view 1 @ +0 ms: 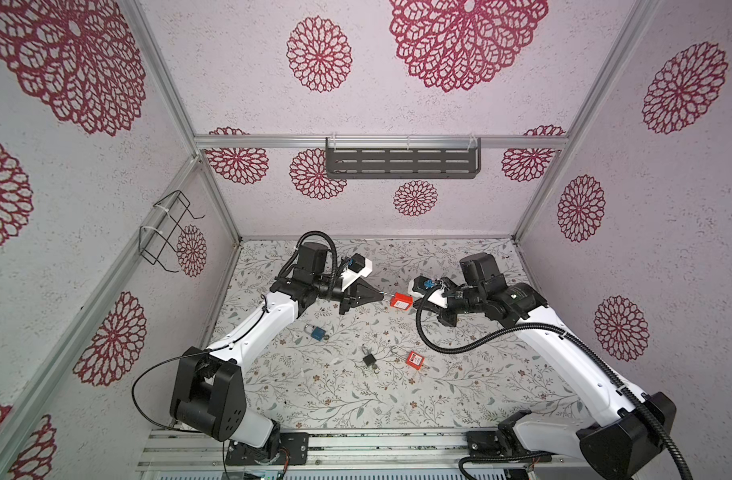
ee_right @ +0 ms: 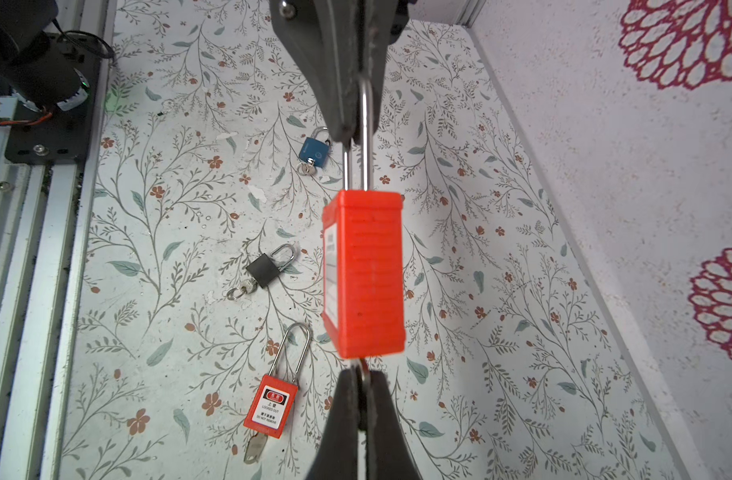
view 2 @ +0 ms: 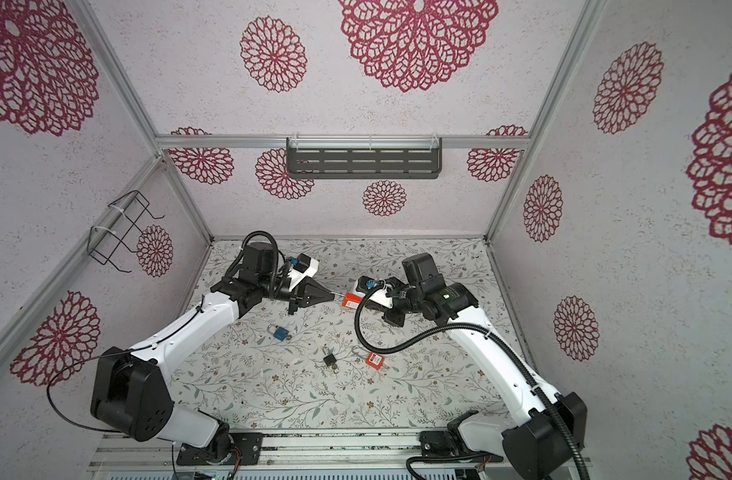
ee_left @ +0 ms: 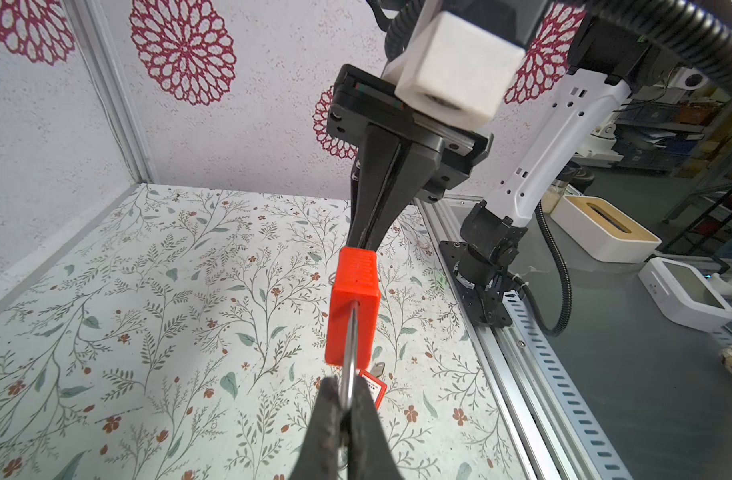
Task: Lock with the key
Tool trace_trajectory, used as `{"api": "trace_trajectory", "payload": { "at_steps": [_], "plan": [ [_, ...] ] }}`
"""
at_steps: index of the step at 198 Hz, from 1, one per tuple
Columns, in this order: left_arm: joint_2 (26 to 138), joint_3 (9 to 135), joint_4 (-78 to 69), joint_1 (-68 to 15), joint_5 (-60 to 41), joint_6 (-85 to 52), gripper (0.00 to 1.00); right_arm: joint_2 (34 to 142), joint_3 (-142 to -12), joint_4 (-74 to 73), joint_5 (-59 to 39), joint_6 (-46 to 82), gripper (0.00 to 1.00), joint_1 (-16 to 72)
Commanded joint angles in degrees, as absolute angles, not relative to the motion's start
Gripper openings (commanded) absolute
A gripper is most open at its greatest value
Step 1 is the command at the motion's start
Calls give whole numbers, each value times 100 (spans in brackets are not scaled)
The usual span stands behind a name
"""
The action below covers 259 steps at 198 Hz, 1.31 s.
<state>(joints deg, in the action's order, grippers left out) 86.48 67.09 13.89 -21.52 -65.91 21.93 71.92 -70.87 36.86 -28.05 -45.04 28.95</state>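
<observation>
A red padlock (view 1: 399, 300) (view 2: 352, 300) hangs in mid-air between the two arms, above the floral table. My left gripper (ee_left: 347, 399) (view 1: 382, 296) is shut on its long steel shackle (ee_left: 350, 353) (ee_right: 366, 137). Both shackle legs reach the red body (ee_left: 353, 307) (ee_right: 364, 274). At the opposite end of the body, my right gripper (ee_right: 362, 378) is shut on the key (ee_right: 363, 368). Only a sliver of the key's metal shows between the pads and the lock's underside. In both top views the right wrist camera hides the right fingertips.
On the table below lie a blue padlock (view 1: 316, 332) (ee_right: 314, 149), a black padlock (view 1: 370, 360) (ee_right: 264, 270) and a second red padlock (view 1: 414, 359) (ee_right: 271, 405), each with a key in it. A dark shelf (view 1: 401, 162) hangs on the back wall, a wire basket (view 1: 169, 232) on the left wall.
</observation>
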Motion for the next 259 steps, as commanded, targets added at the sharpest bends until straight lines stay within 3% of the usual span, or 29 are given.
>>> {"api": "trace_trajectory", "payload": {
  "at_steps": [1, 52, 108, 151, 215, 259],
  "plan": [
    [8464, 6614, 1335, -2082, -6829, 1745, 0, 7134, -7190, 3546, -2441, -4957, 0, 2918],
    [8190, 6486, 1576, -2058, -6741, 2480, 0, 8121, -8257, 5460, -3113, -4726, 0, 2848],
    [8048, 6443, 1793, -1883, -6819, 2841, 0, 8348, -8294, 5514, -4011, -4318, 0, 2472],
    [8150, 6461, 1706, -1803, -6940, 2558, 0, 8149, -8183, 5213, -3821, -4419, 0, 2462],
    [8355, 6583, 1596, -1753, -7093, 2243, 0, 7046, -7213, 4058, -3014, -4810, 0, 2539],
    [8271, 6557, 1472, -1758, -7042, 2322, 0, 7599, -7668, 5045, -3245, -4681, 0, 2522]
  ]
}}
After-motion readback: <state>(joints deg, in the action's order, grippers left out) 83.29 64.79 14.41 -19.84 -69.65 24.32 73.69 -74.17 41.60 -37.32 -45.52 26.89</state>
